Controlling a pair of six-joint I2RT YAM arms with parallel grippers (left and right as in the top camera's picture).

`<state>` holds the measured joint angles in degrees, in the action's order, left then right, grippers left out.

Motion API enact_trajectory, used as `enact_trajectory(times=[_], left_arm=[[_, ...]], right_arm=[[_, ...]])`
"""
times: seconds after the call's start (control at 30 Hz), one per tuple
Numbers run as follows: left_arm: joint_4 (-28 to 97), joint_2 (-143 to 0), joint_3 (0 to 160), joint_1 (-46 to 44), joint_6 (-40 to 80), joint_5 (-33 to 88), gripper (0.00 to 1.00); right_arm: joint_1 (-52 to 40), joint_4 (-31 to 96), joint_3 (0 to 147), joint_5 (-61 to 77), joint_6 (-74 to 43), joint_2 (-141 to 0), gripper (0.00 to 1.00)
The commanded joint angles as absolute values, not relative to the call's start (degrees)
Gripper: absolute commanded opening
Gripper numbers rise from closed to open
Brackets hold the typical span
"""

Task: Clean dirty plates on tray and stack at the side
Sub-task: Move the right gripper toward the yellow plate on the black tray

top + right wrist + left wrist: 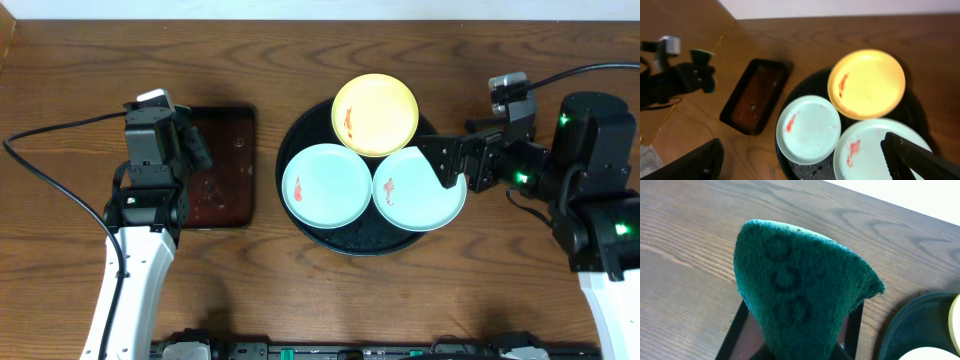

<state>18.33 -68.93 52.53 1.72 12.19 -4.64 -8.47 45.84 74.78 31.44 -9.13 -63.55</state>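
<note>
Presently, position: right gripper, jaws spread wide and holding nothing, at the right edge of the black round tray, over the rim of the right-hand mint plate. It probably does not touch that rim, though no view settles it. The plate lies just inward of and beneath the fingers; it is round, so has no long axis. The right arm is much the nearer.

Left gripper: clamped narrow on a green scouring pad, over the rectangular reddish-brown tray, well apart from the plates.

Count:
- Plates: three, all on the black round tray, each with a red-orange smear.
  - Mint: two, counting the second mint plate.
  - Yellow plate: one.
- Trays: two.
- Pad: one.
- Stacked at the side: none.
</note>
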Motion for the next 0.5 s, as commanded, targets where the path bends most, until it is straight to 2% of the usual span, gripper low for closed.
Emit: enact_trajectory(times=[0.0,0.27,0.47], left_arm=[[19.59,-68.86,53.08,1.89,14.70,-4.47,0.07],[21.41,-68.86,53.08,1.89,15.33,-2.98,0.07],[23.14,-68.86,53.08,1.89,15.31,-3.01,0.07]], right_arm=[[-10.55,46.22,76.07,32.08,-10.41,-61.67,0.99],[-13.74,46.44,76.05,32.86,-16.64,-62.33,0.99],[-17.30,40.71,76.03,31.68,-17.34,-65.12,0.99]])
